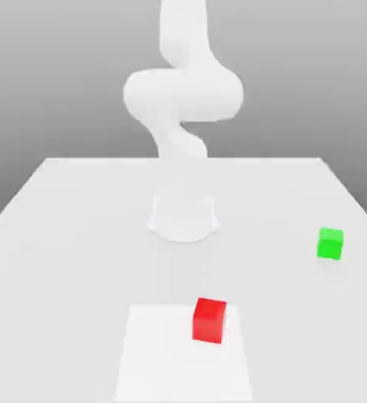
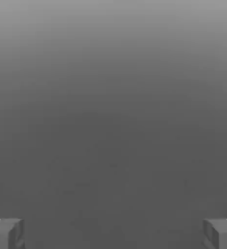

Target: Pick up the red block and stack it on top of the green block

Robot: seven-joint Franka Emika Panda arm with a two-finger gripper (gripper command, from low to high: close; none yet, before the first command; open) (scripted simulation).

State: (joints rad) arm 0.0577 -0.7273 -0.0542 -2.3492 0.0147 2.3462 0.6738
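The red block sits on the worktop, toward the edge nearest the exterior view, over the right part of a white rectangular patch. The green block rests apart from it, near the worktop's edge on the exterior view's right. The pincer stands wide, its two fingers far apart with nothing between them. The white arm rises from its base behind the red block.

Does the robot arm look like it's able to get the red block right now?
Probably yes, once it comes down. The red block sits in the open with nothing on it, the green block is well apart, and the gripper is open and empty.
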